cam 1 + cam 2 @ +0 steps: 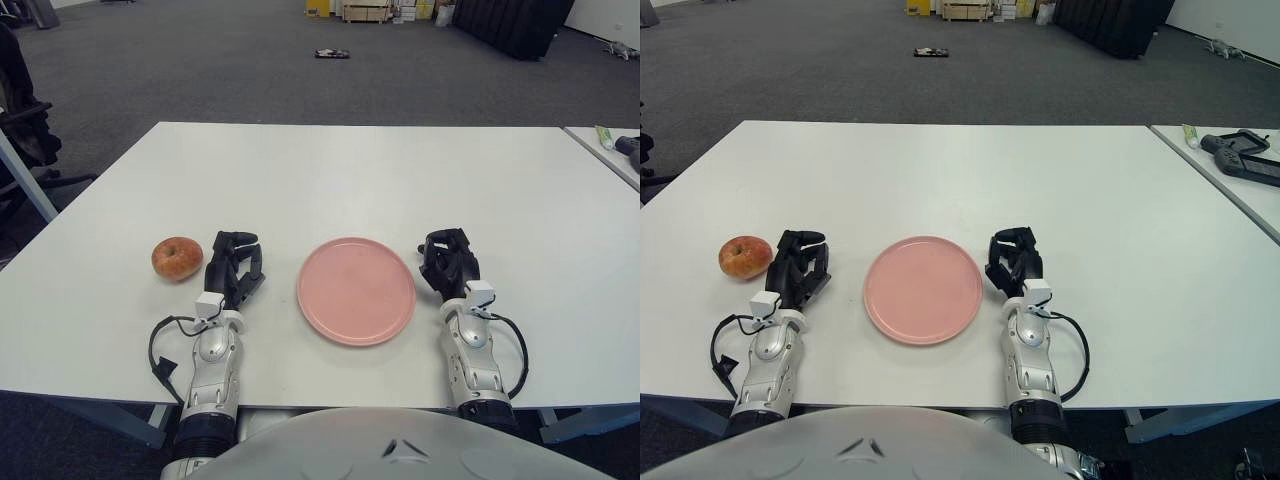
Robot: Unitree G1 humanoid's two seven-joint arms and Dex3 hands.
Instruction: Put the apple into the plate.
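Task not started, as far as I can tell. Apple (pixel 177 259) sits on the white table (pixel 350 170), just beside my left hand (pixel 233 268) on its outer side, not touching. Pink plate (pixel 356 290) is between my hands w/ nothing on it. Left hand fingers curled loosely, holding nothing. Right hand (pixel 448 263) shows just right of plate, also curled, nothing in it. Left to do: reach, grab apple, carry over, drop in plate.

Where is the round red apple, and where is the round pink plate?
round red apple (pixel 177 259), left eye view, on the middle of its skin.
round pink plate (pixel 356 290), left eye view, on its bare centre.
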